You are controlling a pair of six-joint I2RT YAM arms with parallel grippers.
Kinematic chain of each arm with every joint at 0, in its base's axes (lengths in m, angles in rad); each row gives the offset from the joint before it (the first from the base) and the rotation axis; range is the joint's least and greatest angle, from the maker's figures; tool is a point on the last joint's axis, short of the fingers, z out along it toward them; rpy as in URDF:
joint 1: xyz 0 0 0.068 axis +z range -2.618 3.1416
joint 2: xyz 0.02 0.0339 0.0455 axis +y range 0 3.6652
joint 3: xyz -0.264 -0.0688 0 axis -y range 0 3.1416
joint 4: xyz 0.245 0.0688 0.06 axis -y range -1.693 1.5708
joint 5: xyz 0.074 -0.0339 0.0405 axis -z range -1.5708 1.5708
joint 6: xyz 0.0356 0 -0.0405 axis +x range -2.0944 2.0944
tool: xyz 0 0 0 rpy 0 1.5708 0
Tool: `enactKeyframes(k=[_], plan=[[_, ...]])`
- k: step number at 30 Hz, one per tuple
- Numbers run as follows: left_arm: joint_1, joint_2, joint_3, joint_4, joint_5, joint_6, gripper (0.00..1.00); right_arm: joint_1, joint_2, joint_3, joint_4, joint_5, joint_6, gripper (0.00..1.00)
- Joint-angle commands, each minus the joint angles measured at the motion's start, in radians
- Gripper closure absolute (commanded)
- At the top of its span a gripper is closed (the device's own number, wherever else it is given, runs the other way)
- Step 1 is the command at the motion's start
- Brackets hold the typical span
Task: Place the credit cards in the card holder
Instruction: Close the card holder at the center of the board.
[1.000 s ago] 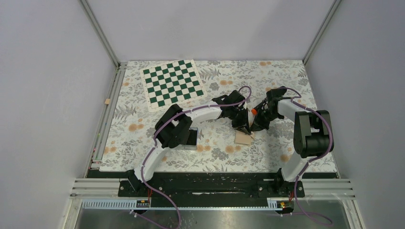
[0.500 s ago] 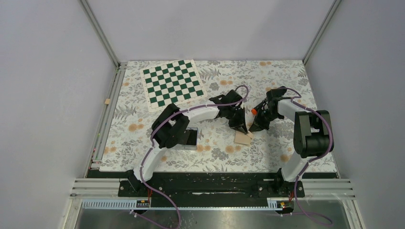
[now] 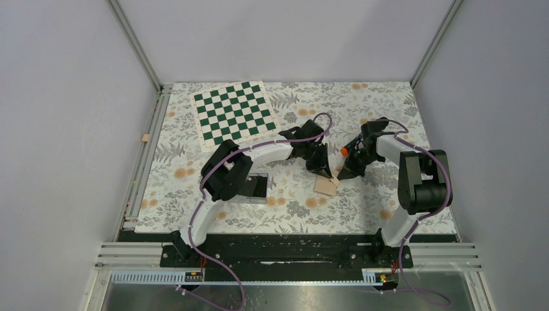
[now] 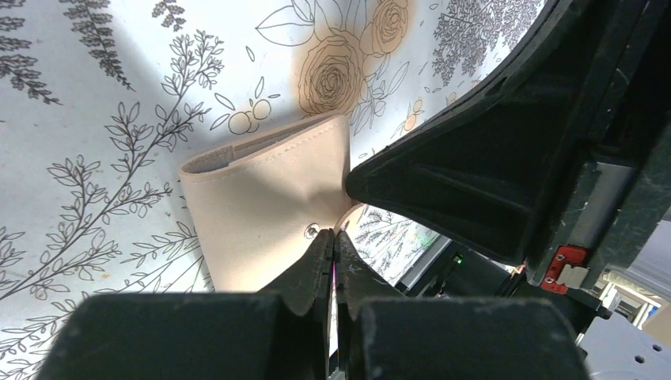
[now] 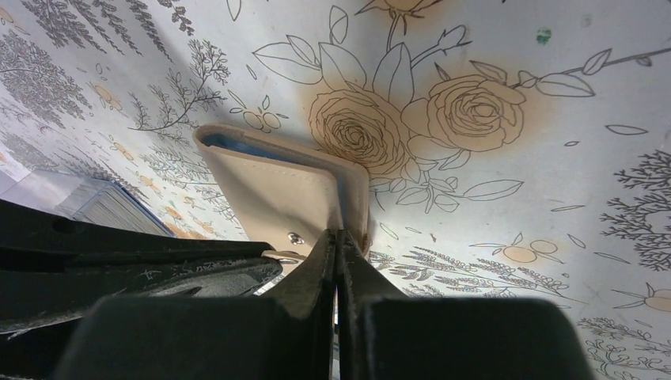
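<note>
From above, found the card holder (image 3: 325,186) lying folded on the flowered table (image 3: 168,194), with the left gripper (image 3: 328,173) and right gripper (image 3: 341,175) both tip-down at its far edge; made out no credit cards.

From the left wrist, saw the left gripper (image 4: 332,241) pinched shut beside the snap (image 4: 312,231); could not tell of any flap caught.

From the right wrist, saw the right gripper (image 5: 339,237) likewise closed by that snap; glimpsed blue lining (image 5: 237,146) at the holder's open side.

Judged the holder light, soft, thin and apt to slide; best taken by the loose flap edge, with the other half pinned.

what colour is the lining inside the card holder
Light blue; the card holder shows it best in the right wrist view.
</note>
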Motion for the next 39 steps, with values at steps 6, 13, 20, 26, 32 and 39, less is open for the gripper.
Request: enactKeyframes(k=[6,13,20,26,32,39], plan=[[0.009,-0.039,0.007,-0.022,-0.047,0.041,1.00,-0.005,-0.026,0.022,-0.031,-0.014,-0.014,1.00],[0.010,-0.048,0.006,-0.052,-0.063,0.061,1.00,-0.005,-0.023,0.027,-0.031,-0.018,-0.012,1.00],[0.011,-0.029,0.006,-0.069,-0.063,0.065,1.00,-0.005,-0.033,0.027,-0.031,-0.030,-0.017,1.00],[0.013,-0.025,0.015,-0.093,-0.071,0.070,1.00,-0.005,-0.090,0.016,-0.021,-0.047,-0.038,1.00],[0.012,-0.012,0.026,-0.117,-0.077,0.080,1.00,0.004,-0.118,0.010,-0.010,-0.086,-0.038,1.00],[0.018,0.004,0.025,-0.137,-0.074,0.083,1.00,0.079,-0.093,0.009,0.002,-0.079,-0.019,1.00]])
